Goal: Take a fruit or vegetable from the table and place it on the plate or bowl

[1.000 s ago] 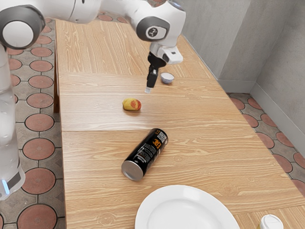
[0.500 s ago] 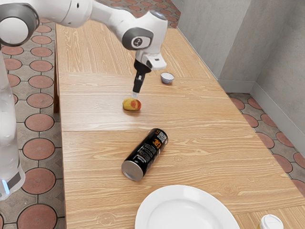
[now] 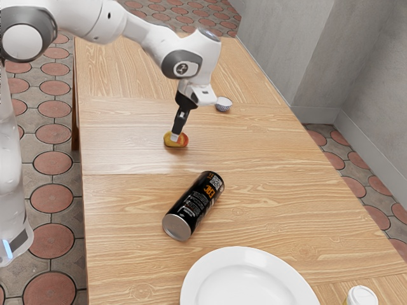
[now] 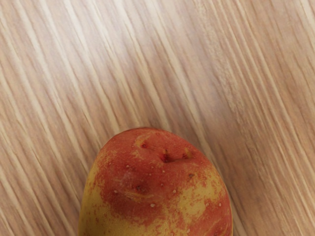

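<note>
Peach (image 3: 173,142), perhaps — well apart from plate (image 3: 248,279).

Homely dining corner: wooden table (image 3: 286,210), terracotta floor (image 3: 54,197)

The plate (image 3: 248,279) and the wrist view's fruit (image 4: 157,191) are cut off by the edge.

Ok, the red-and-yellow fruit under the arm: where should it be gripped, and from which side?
Probably across its rounded middle, coming straight down from above. The fruit lies low on the table, apart from the can, so its flanks are free while a sideways approach would scrape the wood. The claw hangs right over it.
</note>
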{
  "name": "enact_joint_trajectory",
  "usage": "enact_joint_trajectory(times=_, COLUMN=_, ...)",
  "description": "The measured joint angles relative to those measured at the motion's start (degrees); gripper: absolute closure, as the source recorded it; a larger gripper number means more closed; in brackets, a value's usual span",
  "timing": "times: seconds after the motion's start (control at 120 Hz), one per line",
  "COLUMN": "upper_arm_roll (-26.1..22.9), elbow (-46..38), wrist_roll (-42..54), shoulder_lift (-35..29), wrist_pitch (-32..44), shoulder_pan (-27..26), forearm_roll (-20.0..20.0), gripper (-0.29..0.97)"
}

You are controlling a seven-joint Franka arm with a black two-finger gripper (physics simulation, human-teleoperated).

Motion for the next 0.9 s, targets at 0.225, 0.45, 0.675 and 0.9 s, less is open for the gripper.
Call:
enact_joint_trajectory(times=0.225, upper_arm_roll=0.0, elbow=-0.4, wrist_roll=0.7, shoulder_lift=2.2, wrist_pitch=1.4, shoulder_pan=-0.1, forearm_roll=-0.8, gripper=0.0)
enact_joint_trajectory(times=0.45, upper_arm_roll=0.0, elbow=-0.4, wrist_roll=1.2, shoulder_lift=3.0, wrist_pitch=1.9, shoulder_pan=-0.1, forearm_roll=-1.0, gripper=0.12)
enact_joint_trajectory(times=0.675, upper_arm_roll=0.2, elbow=-0.3, wrist_roll=1.3, shoulder_lift=3.1, wrist_pitch=2.1, shoulder_pan=-0.2, forearm_roll=-1.6, gripper=0.36)
enact_joint_trajectory(times=0.9, upper_arm_roll=0.1, elbow=0.3, wrist_roll=0.3, shoulder_lift=2.9, wrist_pitch=1.2, shoulder_pan=0.6, forearm_roll=-2.0, gripper=0.36)
